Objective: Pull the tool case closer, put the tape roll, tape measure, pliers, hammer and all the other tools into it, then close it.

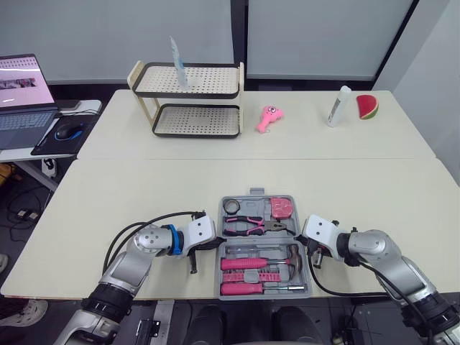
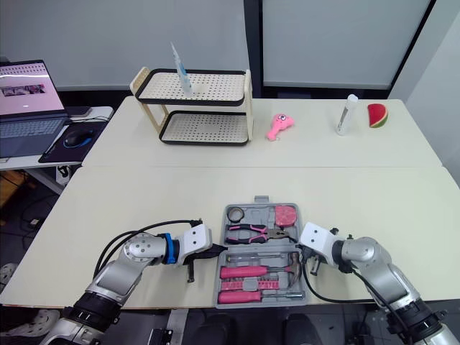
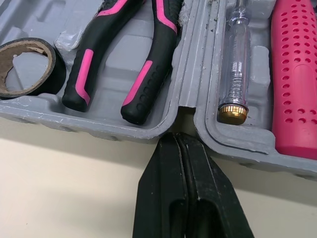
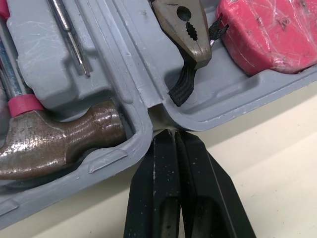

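We are finding the tool case lying open at 6 o'clock on the table, with its near half reaching the table edge. The left gripper is sitting at the case's 9 o'clock and the right gripper at its 3 o'clock. Each is holding its two fingers pressed together, clamping nothing, with the tips set against the hinge notch.

We are judging the case to be stiff moulded plastic with a smooth underside, made heavy by its steel load. It is probably sliding readily on the table but resisting a light push.

The near half is carrying the hammer, a pink-handled tool and a clear tester screwdriver. The far half is carrying the tape roll, the pliers and the tape measure.

For closing, we are recommending a hold on the far rim or the handle at 12 o'clock. Items in the far half may be dropping out as it tilts about the hinge.

We are unable to confirm that each tool is seated in its recess, and the latches are too small to make out. At 11 o'clock a two-tier rack is standing. A pink object at 12 o'clock is too small to identify as a tool.
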Controlling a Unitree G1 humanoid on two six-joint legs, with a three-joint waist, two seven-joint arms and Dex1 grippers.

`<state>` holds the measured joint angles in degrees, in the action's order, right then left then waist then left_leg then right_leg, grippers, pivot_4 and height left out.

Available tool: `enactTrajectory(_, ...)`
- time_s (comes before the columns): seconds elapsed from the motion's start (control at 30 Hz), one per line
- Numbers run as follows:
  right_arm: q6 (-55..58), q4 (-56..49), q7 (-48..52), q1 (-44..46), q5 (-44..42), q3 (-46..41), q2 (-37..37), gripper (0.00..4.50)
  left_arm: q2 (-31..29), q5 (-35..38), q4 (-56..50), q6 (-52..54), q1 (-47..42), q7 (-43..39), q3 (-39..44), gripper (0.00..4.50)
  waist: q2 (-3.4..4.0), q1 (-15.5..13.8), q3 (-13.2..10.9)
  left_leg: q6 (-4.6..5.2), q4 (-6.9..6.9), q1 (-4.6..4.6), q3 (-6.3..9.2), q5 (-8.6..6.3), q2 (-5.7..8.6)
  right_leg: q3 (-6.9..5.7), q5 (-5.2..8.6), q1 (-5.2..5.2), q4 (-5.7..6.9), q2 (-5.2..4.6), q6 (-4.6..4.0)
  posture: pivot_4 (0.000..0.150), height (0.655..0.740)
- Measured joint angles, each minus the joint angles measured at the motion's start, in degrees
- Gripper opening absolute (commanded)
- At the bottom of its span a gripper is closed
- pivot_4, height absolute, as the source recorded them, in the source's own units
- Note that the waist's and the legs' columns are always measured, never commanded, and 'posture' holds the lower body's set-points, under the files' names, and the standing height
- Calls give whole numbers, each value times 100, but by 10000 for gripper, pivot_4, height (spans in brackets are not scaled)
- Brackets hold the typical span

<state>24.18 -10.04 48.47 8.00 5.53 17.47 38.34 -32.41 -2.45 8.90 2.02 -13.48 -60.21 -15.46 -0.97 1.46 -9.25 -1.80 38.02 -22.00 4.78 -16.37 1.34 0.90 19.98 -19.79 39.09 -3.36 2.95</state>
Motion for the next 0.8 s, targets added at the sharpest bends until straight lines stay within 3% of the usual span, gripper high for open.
enactTrajectory(0.8,12,20,17,32,47,-32,-121,140,32,-88,75,2,-83,79,7,0,0,8,0,0,0,2,0,0,-1,0,0,0,1,1,0,1500,7356)
